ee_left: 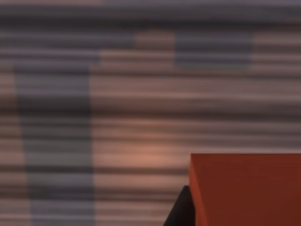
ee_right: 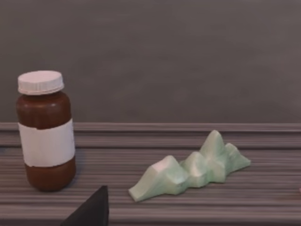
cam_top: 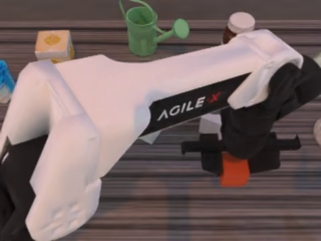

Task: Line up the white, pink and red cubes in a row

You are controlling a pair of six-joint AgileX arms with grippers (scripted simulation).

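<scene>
My left arm reaches across the table from the left. Its gripper (cam_top: 234,169) sits right of centre, shut on the small orange-red cube (cam_top: 234,173). In the left wrist view that red cube (ee_left: 249,188) fills the corner, with one dark finger (ee_left: 181,214) pressed against its side. A corner of the off-white cube (cam_top: 209,123) shows just behind the gripper, under the forearm. The pink cube is mostly hidden. My right arm is out of the top view; in its own wrist view only one dark fingertip (ee_right: 93,211) shows.
Along the back edge stand a green watering can (cam_top: 144,29), a brown bottle with a white lid (cam_top: 239,24) (ee_right: 46,132) and a cream patterned cube (cam_top: 54,45). A blue object (cam_top: 4,80) sits at the left edge. A pale green ridged shape (ee_right: 193,167) lies near the bottle.
</scene>
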